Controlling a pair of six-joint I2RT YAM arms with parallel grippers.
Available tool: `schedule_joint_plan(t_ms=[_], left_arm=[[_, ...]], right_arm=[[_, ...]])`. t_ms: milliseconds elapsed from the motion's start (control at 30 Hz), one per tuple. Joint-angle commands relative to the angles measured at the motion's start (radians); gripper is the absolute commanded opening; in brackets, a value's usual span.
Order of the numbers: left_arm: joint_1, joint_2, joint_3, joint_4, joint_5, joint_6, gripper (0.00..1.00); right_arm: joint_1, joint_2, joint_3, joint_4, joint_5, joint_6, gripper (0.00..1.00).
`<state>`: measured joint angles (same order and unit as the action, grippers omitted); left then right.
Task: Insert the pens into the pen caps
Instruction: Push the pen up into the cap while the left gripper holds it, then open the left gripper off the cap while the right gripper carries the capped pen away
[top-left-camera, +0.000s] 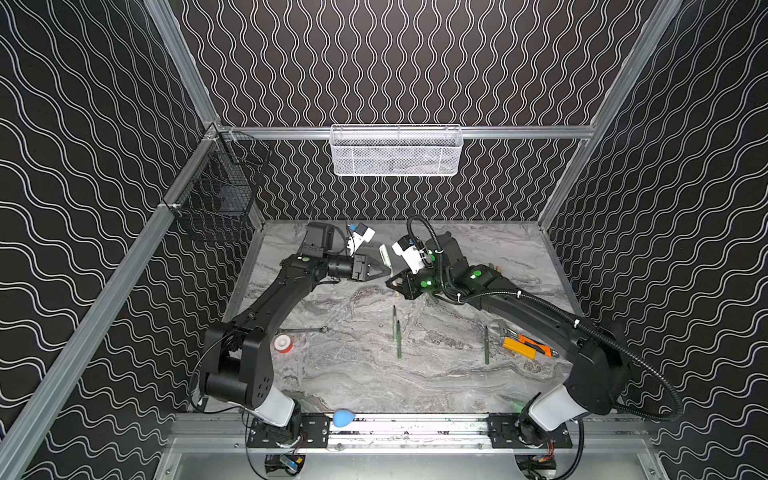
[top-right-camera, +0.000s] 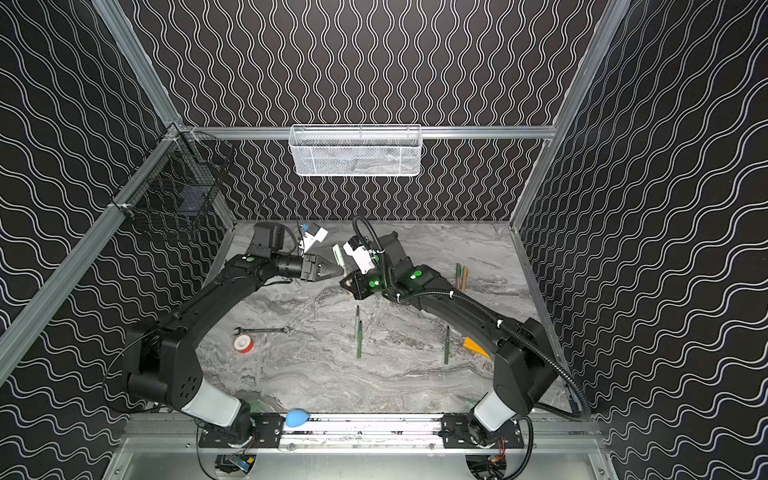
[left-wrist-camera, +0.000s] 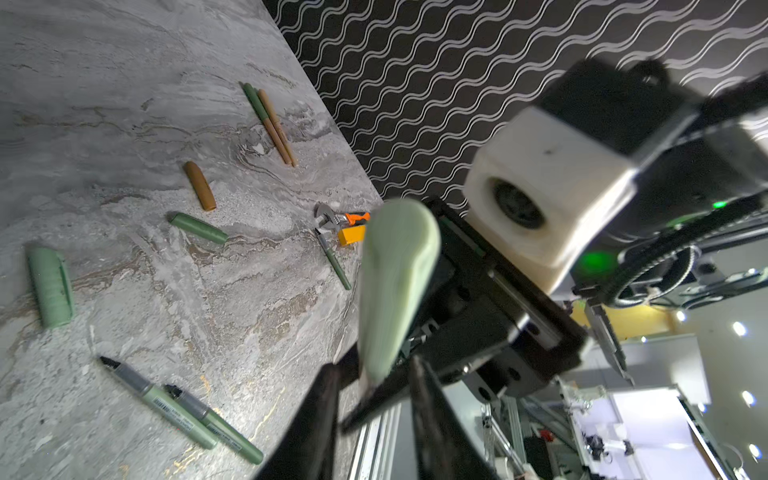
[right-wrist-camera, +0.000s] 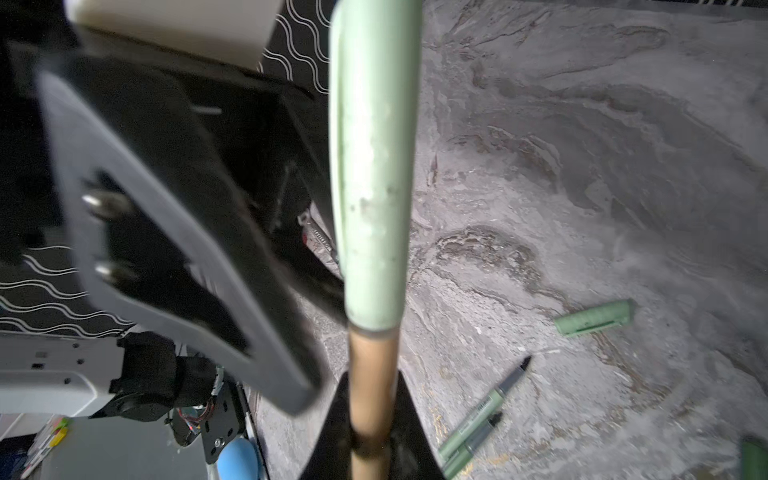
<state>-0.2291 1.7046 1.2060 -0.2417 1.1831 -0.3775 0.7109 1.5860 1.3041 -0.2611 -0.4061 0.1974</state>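
Right gripper is clamped tight on the tan pen, and there's a pale green cap seated over that pen's far end, so mismatched colours lol. Left gripper has its jaws apart right beside that cap. It's too blurry to say if a finger touches it. In both top views the two grippers meet at roughly 12 o'clock from the middle of the table.

Rest of the stuff:
- two green pens, uncapped, lie side by side near the middle
- a lone green pen is at about 4 o'clock, just beside the utility knife
- a capped pair, one green and one tan, is at 2 o'clock
- three loose caps lie apart from each other: an orange-tan cap, a dark green cap and a second pale green cap
- the wrench and tape roll are around 9 o'clock
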Motion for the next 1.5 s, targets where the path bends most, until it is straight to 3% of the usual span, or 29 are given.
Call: schedule_joint_plan(t_ms=[0,233,433,633,833,1000,1467], left_arm=[[0.017,-0.013,-0.012,0.152,0.033,-0.100,0.55],[0.033,-0.001,-0.014,0.230,0.040,-0.160,0.60],[0.034,0.004,0.004,0.227,0.035,-0.155,0.58],[0.034,0.000,-0.016,0.249,0.038,-0.165,0.26],[0.034,-0.021,-0.014,0.149,0.021,-0.084,0.00],[0.032,-0.037,-0.034,0.140,0.029,-0.074,0.00],[0.019,-0.057,-0.065,0.150,0.045,-0.074,0.00]], right_arm=[[0.002,-0.009,-0.002,-0.013,-0.037,-0.017,0.06],[0.005,-0.015,0.001,-0.035,-0.069,-0.035,0.06],[0.008,-0.010,0.012,-0.045,-0.096,-0.047,0.06],[0.014,-0.007,0.017,-0.045,-0.100,-0.046,0.06],[0.015,-0.009,0.021,-0.037,-0.091,-0.038,0.06],[0.014,0.004,0.048,-0.022,-0.067,-0.029,0.00],[-0.031,0.122,0.308,0.019,-0.062,-0.081,0.00]])
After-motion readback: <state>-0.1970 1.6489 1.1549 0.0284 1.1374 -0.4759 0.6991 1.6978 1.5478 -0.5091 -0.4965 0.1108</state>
